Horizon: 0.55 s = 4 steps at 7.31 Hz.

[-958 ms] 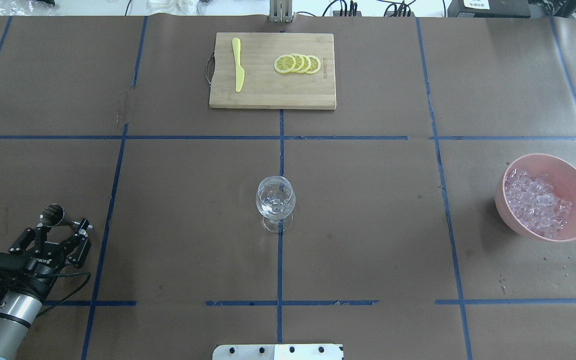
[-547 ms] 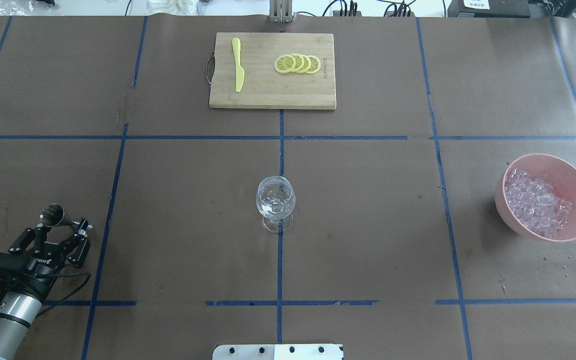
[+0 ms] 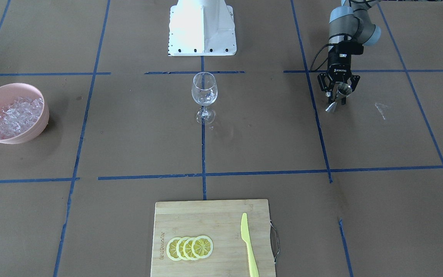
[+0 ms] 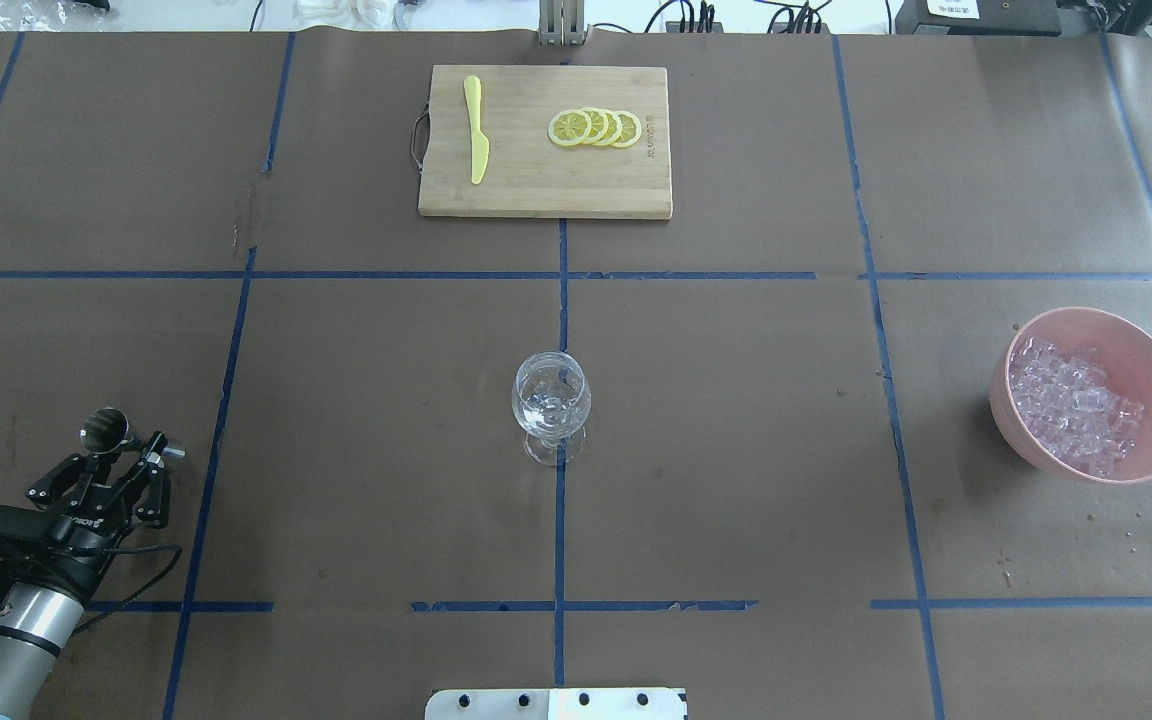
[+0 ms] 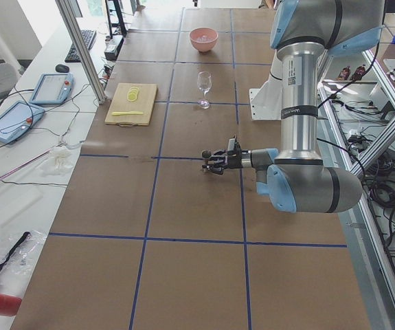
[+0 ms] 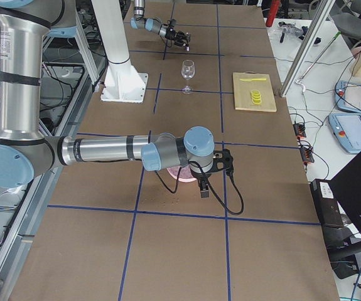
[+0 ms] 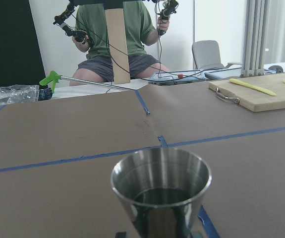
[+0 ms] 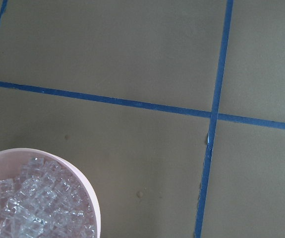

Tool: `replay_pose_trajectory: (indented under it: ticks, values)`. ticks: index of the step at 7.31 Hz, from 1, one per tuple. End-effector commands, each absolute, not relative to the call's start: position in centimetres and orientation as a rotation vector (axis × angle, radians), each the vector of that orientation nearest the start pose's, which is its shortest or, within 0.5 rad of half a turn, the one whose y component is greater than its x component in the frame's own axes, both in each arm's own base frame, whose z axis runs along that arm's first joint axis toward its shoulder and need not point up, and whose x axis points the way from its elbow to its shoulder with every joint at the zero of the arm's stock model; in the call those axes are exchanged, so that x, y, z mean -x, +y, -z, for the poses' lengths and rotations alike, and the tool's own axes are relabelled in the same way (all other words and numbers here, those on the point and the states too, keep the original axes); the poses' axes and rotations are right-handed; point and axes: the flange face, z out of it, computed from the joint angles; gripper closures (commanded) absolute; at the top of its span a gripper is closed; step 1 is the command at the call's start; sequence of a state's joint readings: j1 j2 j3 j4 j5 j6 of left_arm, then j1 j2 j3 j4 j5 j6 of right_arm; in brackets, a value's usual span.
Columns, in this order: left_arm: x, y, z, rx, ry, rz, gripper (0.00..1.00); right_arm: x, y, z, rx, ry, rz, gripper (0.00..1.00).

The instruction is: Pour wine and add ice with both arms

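One conical steel jigger, glassy ice chunks

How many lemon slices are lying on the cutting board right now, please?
4. The lemon slices lie in one overlapping row on the cutting board, on the half away from the yellow knife. Only the end slice shows whole; another could hide beneath.

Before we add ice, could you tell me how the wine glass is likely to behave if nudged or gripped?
The wine glass stands on a thin stem over a small foot, so a push on the bowl would probably tip it. Its clear, thin-looking wall suggests it is fragile and likely slippery in a pincer.
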State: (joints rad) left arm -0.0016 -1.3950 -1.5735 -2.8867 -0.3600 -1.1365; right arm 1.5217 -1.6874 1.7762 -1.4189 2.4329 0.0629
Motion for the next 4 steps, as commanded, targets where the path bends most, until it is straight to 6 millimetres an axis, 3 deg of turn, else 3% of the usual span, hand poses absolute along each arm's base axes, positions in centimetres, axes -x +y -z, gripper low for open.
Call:
replay_pose_trajectory:
  ticks: [1,4]
  values:
    - [-37.95,-22.77,-56.91,-1.232,0.767,0.367,1.00,-3.54,-45.58,-58.97,-0.176,-0.869,0.090,0.00]
    - [-37.09,-22.72,-56.09,-1.228,0.816,0.330,1.00,-3.53,-45.64,-58.83,-0.178,-0.869,0.090,0.00]
